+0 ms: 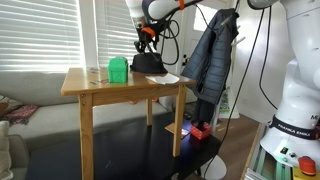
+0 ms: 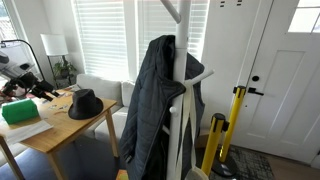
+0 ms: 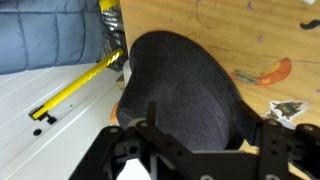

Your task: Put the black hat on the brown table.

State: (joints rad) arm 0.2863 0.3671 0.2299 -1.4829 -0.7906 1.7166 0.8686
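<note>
So the small black brimmed hat with the rounded crown (image 1: 150, 63) is sitting flat on the tall light-brown wooden table (image 1: 95, 86), near the far corner. A green plastic container (image 1: 118, 70) is just beside it, and there's a white sheet of paper (image 1: 166, 77) near the brim. The Robotiq gripper (image 1: 147, 42) hangs off to one side of the hat. In the wrist view the dark fingers (image 3: 112, 150) are spread wide with nothing between them, and the hat's crown (image 3: 185, 85) fills the middle. A long dark puffy jacket (image 2: 155, 100) hangs on a white coat stand (image 2: 186, 120) next to the table.
</note>
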